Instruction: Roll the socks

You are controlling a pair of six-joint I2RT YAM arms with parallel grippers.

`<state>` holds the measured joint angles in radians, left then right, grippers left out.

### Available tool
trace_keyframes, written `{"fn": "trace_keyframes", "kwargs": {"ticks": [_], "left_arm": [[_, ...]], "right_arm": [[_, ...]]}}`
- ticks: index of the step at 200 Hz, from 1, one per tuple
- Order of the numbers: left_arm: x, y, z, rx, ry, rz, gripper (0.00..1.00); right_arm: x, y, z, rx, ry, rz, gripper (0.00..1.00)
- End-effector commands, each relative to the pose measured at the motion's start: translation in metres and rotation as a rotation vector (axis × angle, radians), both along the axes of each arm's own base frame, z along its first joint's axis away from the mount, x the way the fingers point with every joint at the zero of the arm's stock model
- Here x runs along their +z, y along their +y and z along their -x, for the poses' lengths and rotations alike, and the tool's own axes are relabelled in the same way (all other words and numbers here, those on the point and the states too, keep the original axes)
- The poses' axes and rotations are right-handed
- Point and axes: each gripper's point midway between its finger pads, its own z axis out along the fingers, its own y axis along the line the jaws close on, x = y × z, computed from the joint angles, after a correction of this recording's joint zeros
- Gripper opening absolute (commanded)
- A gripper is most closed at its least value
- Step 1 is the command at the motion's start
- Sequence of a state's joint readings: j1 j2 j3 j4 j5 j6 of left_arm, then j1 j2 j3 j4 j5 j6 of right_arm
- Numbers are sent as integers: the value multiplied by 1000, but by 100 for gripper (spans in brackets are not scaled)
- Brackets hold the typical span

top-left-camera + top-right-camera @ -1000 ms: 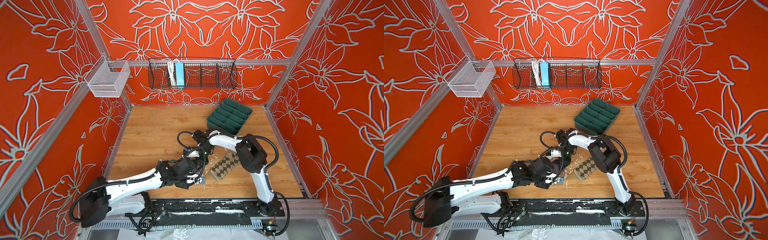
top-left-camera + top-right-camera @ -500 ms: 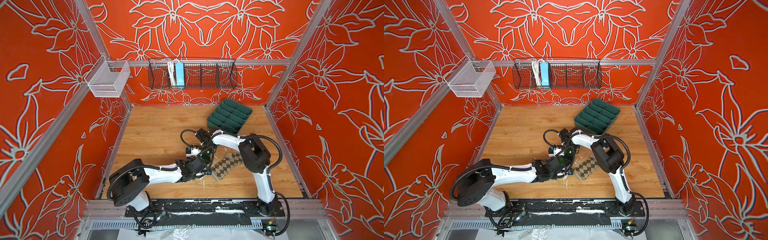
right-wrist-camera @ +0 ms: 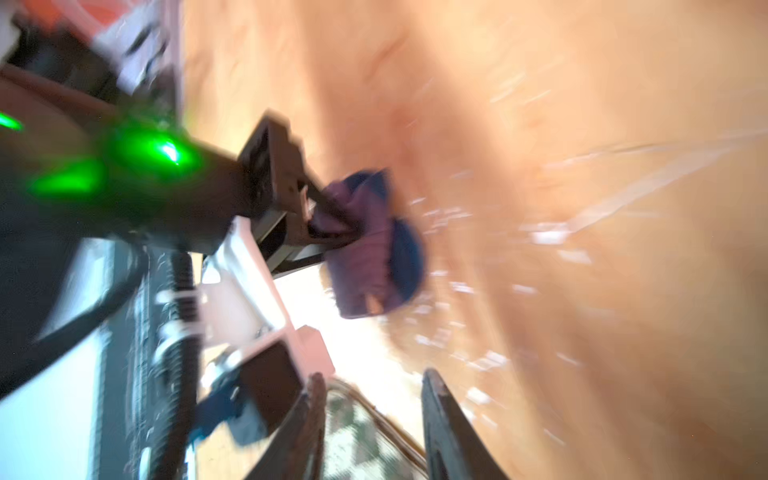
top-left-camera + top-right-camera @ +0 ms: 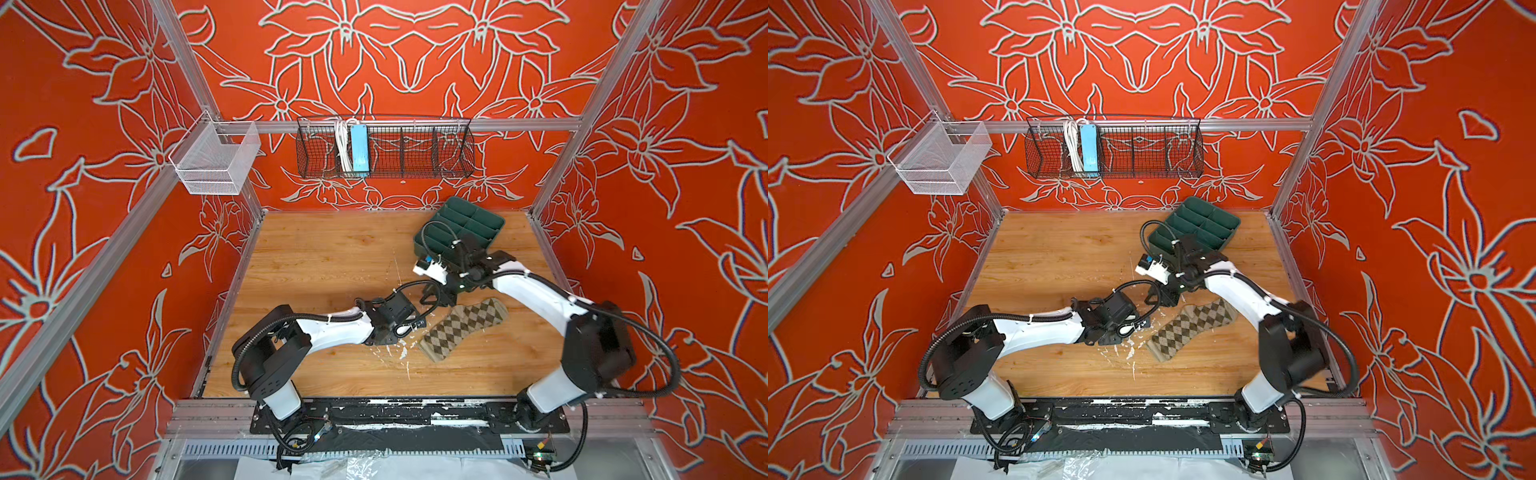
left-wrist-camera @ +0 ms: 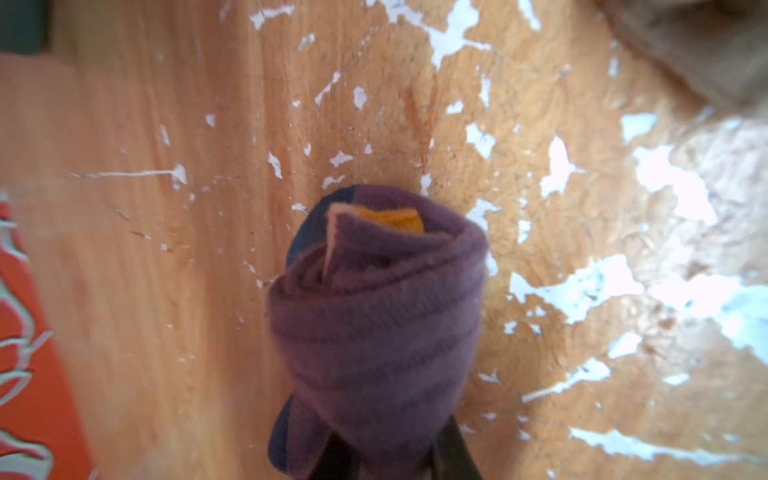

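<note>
Table (image 4: 316, 257) of scuffed, white-flecked wood carries everything. At its far right corner sits the green tray (image 4: 478, 220), its compartments partly hidden by the right arm. The argyle sock (image 4: 461, 328) lies flat and unrolled right of centre, between the two arms. The purple sock (image 5: 374, 324) is wound into a tight roll with a sliver of mustard cuff showing at its core. The left claw (image 5: 392, 451) is clenched on it, just beside the argyle sock. The right claw (image 3: 374, 415) is released, with its fingers (image 3: 309, 419) parted over one end of the argyle sock and gripping nothing.
</note>
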<state>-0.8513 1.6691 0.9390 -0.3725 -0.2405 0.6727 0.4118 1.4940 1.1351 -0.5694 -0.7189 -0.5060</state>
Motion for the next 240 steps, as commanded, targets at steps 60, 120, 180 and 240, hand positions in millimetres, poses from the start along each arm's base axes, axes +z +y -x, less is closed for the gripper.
{"fn": "trace_keyframes", "kwargs": {"ticks": [60,120,180,240], "left_arm": [[-30,20,68,195,756,-8,11],[-26,6,61,278,960,63,14],[-33,9,57,320,989,65,14],[-35,6,53,323,985,69,14]], "right_arm": [[71,-58,48,-128,-506,-34,52],[-8,-13,85,222,-847,281,57],[-52,59,46,330,-894,319,58],[-102,83,47,451,-789,365,55]]}}
